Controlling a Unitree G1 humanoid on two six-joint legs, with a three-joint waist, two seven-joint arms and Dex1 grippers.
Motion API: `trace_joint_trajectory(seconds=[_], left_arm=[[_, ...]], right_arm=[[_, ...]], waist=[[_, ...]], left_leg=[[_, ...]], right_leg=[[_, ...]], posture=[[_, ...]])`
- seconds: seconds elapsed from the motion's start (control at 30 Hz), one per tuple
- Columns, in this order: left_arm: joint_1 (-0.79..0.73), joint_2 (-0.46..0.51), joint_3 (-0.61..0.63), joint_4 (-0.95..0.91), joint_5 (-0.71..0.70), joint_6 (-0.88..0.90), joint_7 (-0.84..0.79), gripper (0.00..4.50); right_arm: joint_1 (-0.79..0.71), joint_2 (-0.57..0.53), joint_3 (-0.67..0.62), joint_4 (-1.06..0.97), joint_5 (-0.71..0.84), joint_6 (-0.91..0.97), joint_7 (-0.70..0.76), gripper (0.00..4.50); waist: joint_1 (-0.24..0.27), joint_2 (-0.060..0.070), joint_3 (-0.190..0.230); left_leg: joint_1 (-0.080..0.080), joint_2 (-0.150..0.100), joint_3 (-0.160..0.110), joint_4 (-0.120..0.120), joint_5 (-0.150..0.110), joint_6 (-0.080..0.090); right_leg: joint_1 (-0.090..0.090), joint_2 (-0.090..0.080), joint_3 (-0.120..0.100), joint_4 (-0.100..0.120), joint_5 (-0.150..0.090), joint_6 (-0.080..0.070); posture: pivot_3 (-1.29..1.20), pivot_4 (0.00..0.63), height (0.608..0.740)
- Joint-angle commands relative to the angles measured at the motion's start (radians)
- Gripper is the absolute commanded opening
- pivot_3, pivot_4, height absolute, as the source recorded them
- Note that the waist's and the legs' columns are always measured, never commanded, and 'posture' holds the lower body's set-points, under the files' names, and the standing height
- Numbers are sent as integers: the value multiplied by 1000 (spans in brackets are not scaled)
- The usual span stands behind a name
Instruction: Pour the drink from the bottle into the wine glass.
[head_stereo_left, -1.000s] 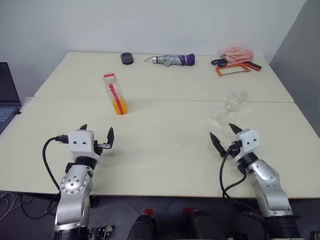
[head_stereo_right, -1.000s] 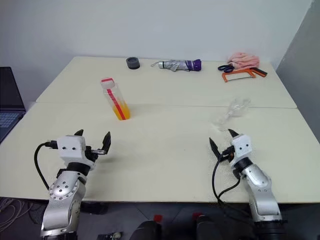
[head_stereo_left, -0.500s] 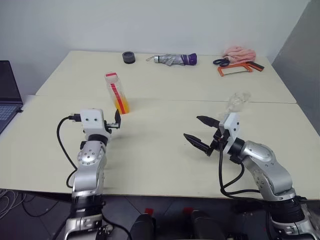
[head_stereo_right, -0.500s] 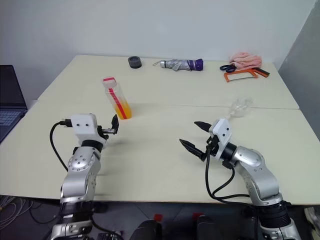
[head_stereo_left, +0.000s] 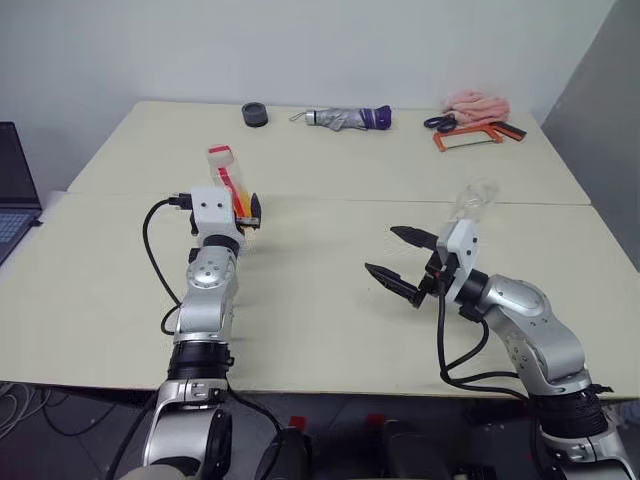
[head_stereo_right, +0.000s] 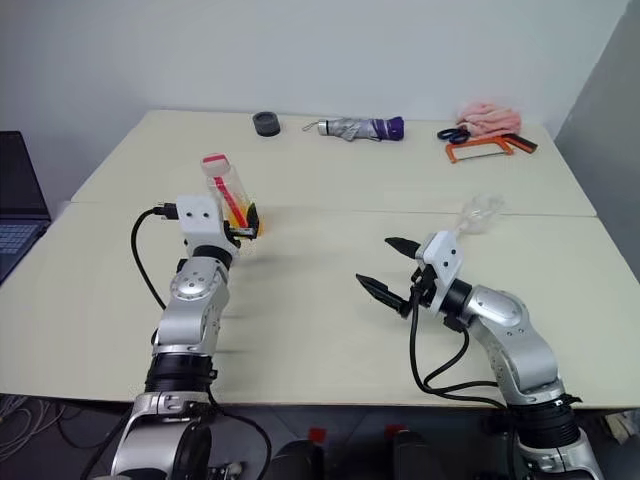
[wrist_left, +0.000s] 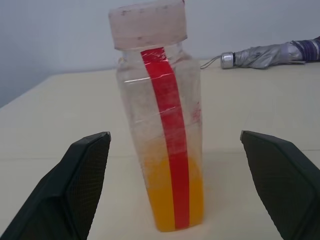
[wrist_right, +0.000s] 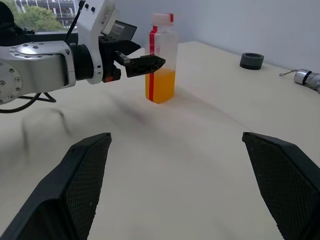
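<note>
The bottle (wrist_left: 165, 150) stands upright on the left part of the table, its lower third filled with the orange drink (wrist_right: 160, 85). It is clear plastic with a red strip and a pale cap. My left gripper (head_stereo_left: 250, 210) is open and level, with the bottle right at its fingertips (wrist_left: 95, 150), between them and untouched. The clear wine glass (head_stereo_right: 480, 213) stands on the right, just behind my right wrist. Left of the glass, above the table's middle, my right gripper (head_stereo_left: 381, 250) points toward the bottle, open and holding nothing.
Along the far edge lie a black tape roll (head_stereo_left: 254, 114), a folded grey-purple umbrella (head_stereo_left: 345, 119), a pink cloth (head_stereo_left: 477, 103), scissors and an orange hacksaw (head_stereo_left: 465, 138). A laptop (head_stereo_left: 15, 190) sits at the left edge. A seam (head_stereo_left: 400, 201) joins two tables.
My left arm has reached forward, bringing its open gripper up to the bottle. The right gripper rose and swung left to point across the table, then held still.
</note>
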Motion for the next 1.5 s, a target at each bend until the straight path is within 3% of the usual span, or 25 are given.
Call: trace_joint_trajectory(seconds=[0.03,0.57,1.5], left_arm=[[-35,8,0,13,16,-31,15,4459],[-199,12,7,200,41,-69,110,4459],[-392,35,14,488,39,-134,173,4459]], right_arm=[[-25,-2,-13,-14,8,-12,10,4500],[-121,9,14,3,32,9,79,4500],[-120,17,20,7,18,7,82,4500]], waist=[[0,0,0],[1,0,0],[0,0,0]], left_leg=[[0,0,0,0,0,0],[-1,-10,-2,0,0,0],[-2,-11,-2,1,1,-1]], right_leg=[[0,0,0,0,0,0],[0,-3,-1,0,0,0],[-1,-4,-1,0,0,0]], posture=[[0,150,740],[0,150,740],[0,150,740]])
